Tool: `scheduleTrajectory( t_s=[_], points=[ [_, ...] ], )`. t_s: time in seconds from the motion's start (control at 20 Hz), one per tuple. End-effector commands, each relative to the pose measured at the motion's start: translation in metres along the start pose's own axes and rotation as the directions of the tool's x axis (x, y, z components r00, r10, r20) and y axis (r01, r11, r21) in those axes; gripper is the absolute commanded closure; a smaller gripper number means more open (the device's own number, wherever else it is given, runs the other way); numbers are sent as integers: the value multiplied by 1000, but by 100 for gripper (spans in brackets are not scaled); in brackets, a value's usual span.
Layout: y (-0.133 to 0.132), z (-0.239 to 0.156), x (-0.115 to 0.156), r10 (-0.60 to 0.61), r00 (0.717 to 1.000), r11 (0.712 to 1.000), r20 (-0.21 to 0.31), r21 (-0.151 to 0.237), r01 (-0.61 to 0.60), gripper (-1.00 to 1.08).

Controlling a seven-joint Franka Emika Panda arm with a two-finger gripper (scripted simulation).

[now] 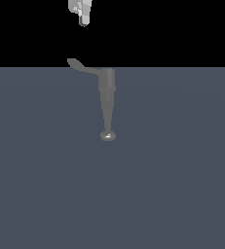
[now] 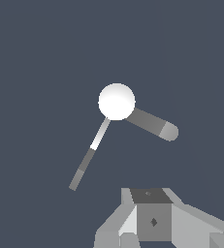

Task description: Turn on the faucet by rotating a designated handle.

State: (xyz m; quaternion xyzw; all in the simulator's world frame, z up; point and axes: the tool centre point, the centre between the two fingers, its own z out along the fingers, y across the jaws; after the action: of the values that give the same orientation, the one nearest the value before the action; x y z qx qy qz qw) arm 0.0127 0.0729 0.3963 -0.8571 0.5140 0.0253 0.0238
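Observation:
The grey faucet (image 1: pixel 107 82) shows in the exterior view with its tapering spout ending in a shiny knob (image 1: pixel 107 135). Its thin handle (image 1: pixel 77 64), with a widened end, sticks out toward the exterior view's left. My gripper (image 1: pixel 84 20) hangs well above the handle's end, apart from it. Its fingers look pressed together with nothing between them. In the wrist view the faucet (image 2: pixel 116 101) appears as a white round cap. A thin rod (image 2: pixel 88 157) and a thicker round-ended bar (image 2: pixel 152 123) branch from it. I cannot tell which one is the handle there.
The faucet stands on a flat dark blue-grey floor (image 1: pixel 182 185) that fills both views, with black background above it in the exterior view. Parts of my own hand (image 2: pixel 152 220) fill one edge of the wrist view.

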Motion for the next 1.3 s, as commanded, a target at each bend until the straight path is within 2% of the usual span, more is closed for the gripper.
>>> scheduleTrajectory(
  t_s=[0.0, 0.25, 0.65, 0.95, 1.25],
  points=[
    [-13, 11, 1, 63, 998, 998, -5, -1, -63, 108],
    [-39, 34, 3, 184, 983, 983, -19, -2, -184, 108],
    [-73, 71, 4, 348, 936, 937, -46, 5, -348, 108],
    [-89, 89, 3, 420, 905, 907, -60, 13, -420, 108],
    [-95, 97, 2, 452, 890, 892, -67, 17, -452, 108]
  ],
)
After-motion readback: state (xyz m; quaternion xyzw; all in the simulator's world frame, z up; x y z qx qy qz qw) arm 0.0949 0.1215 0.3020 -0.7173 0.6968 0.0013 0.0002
